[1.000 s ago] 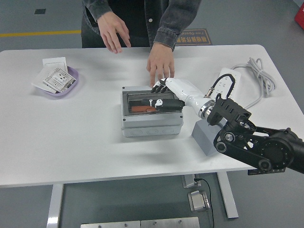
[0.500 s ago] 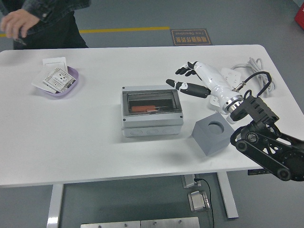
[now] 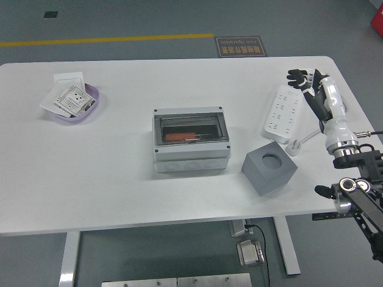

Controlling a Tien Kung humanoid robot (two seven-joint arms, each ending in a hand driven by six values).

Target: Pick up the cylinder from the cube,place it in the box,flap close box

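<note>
A grey box (image 3: 191, 142) stands mid-table with its clear flap lid down. An orange-red cylinder (image 3: 179, 137) lies inside, seen through the lid. To its right sits the grey cube (image 3: 268, 167), its round top hole holding nothing. My right hand (image 3: 306, 81), white with black fingertips, is raised at the far right of the table, above the power strip's cable, fingers half open and holding nothing. It is well away from box and cube. The left arm does not show.
A white power strip (image 3: 282, 113) lies right of the box, its plug beside the cube. A purple dish (image 3: 79, 101) with white cards sits at the back left. No person is at the far side.
My right hand has drawn back from over the box to the table's right edge and lifted. The person who had a hand at the box has left the picture.
</note>
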